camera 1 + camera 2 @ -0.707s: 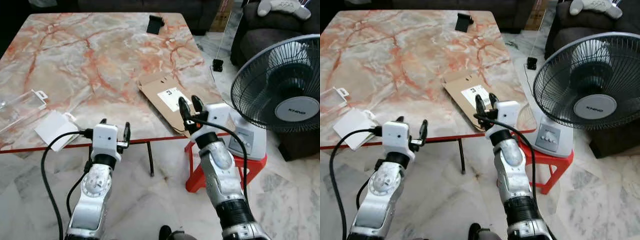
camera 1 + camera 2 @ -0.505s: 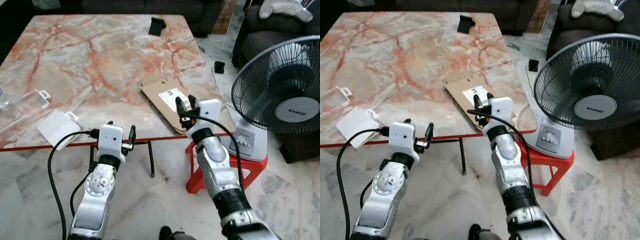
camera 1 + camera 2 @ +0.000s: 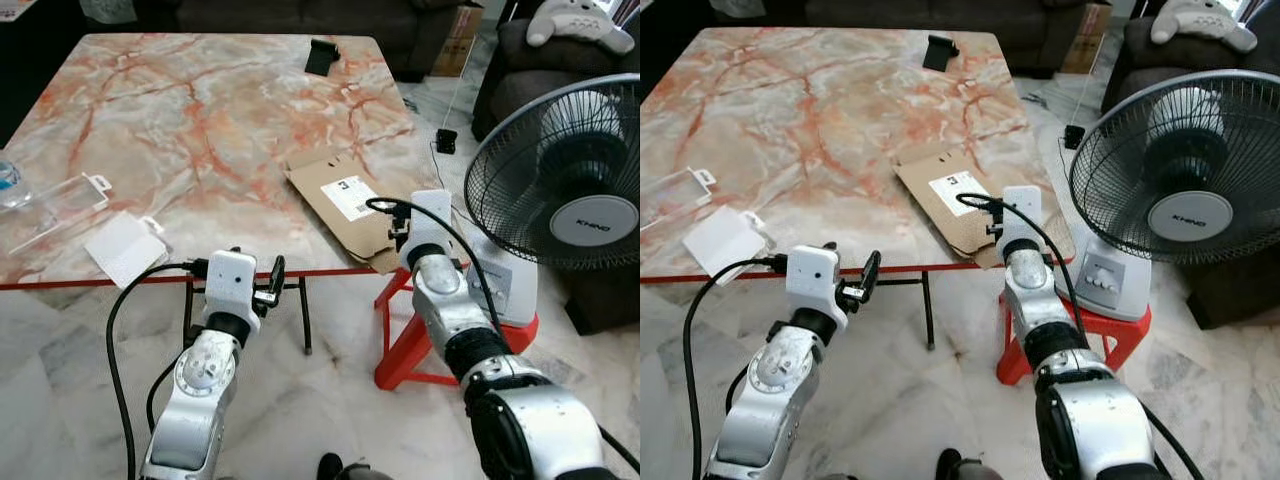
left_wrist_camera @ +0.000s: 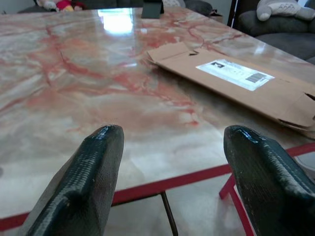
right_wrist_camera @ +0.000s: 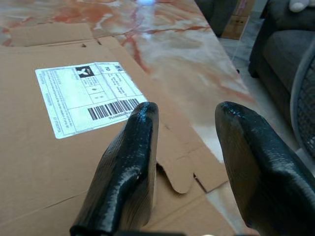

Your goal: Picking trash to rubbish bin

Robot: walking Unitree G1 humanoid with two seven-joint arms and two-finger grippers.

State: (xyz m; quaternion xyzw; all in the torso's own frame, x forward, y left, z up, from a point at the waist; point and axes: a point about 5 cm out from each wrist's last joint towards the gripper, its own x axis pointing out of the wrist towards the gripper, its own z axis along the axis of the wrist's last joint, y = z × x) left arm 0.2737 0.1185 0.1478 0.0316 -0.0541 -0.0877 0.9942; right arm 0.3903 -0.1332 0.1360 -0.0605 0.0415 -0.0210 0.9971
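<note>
Both pairs of jaws stand apart with nothing between them. On the right wrist view the right gripper hovers just over the near corner of a flattened cardboard box, its black fingers spread above the brown flap next to the white shipping label. That cardboard lies on the marble table, at the near right corner, with one edge overhanging the red table rim.

From the head views the left gripper sits in front of the table's near edge, a little higher than the tabletop rim, well apart from the cardboard.

Further left on the table lie a white paper packet and, just beyond it, a clear plastic blister pack. A small black object rests near the far edge.

Beside the table on the right, a standing fan sits on a red plastic stool, over a pale marble floor.
</note>
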